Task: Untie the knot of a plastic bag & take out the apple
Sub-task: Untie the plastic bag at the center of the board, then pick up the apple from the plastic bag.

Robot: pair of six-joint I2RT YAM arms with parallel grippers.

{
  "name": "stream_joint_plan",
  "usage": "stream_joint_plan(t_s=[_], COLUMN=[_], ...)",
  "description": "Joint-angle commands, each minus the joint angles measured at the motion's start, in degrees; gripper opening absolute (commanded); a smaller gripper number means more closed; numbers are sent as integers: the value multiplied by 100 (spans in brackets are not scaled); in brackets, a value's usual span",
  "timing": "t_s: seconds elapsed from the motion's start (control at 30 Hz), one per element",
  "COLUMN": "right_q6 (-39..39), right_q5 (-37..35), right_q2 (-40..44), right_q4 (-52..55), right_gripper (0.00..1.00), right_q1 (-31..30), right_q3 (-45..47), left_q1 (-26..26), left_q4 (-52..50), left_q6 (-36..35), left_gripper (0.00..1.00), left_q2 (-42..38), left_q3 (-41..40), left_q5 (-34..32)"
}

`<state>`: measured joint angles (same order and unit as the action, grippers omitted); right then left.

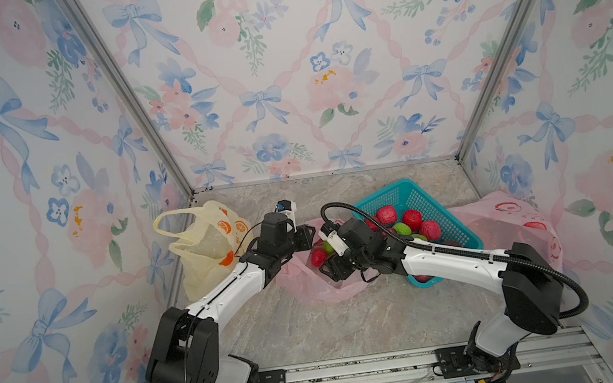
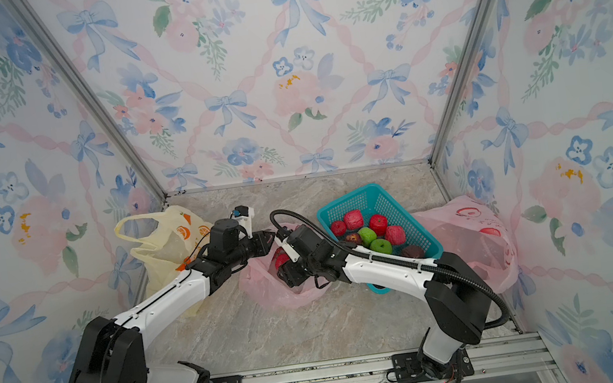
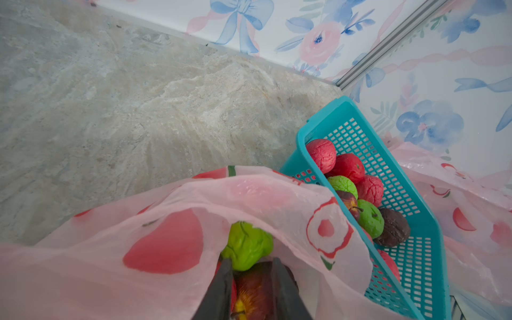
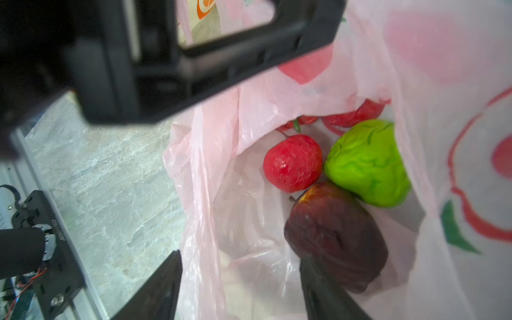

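Note:
A pink plastic bag (image 1: 309, 286) (image 2: 270, 296) lies mid-table with its mouth open; the knot is out of view. Inside it lie a red apple (image 4: 292, 163), a green apple (image 4: 367, 163) (image 3: 246, 245) and a dark red apple (image 4: 335, 235). My left gripper (image 1: 309, 236) (image 3: 252, 266) is at the bag's far rim, its jaws a little apart, with the pink film draped against one finger (image 3: 223, 279). Wide open at the near rim, my right gripper (image 1: 329, 268) (image 4: 241, 266) has bag film between its fingers; one finger (image 4: 318, 279) is inside, beside the dark apple.
Just right of the bag, a teal basket (image 1: 409, 191) (image 2: 342, 200) (image 3: 346, 106) holds several red, green and dark apples. A second pink bag (image 1: 510, 222) lies behind the right arm. A yellow bag (image 1: 204, 250) stands at the left wall.

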<state>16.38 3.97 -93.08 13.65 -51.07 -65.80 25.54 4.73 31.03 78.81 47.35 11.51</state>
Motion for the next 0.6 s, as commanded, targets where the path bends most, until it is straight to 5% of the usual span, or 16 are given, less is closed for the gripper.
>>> stream_joint_plan(t_s=[0.0, 0.2, 0.57], right_q6=[10, -331, -1107], right_q5=[-428, -856, -1039], right_q2=[-372, -736, -1021], right_q4=[24, 347, 846], right_gripper=[75, 83, 91], right_q1=[36, 27, 184], right_q3=[-177, -445, -710], left_q1=[50, 49, -9], left_q4=[-389, -1007, -1238], left_q6=[30, 144, 419], left_gripper=[37, 54, 63], left_q2=[-479, -1300, -2013], left_q3=[-311, -772, -1145], left_q5=[-122, -403, -436])
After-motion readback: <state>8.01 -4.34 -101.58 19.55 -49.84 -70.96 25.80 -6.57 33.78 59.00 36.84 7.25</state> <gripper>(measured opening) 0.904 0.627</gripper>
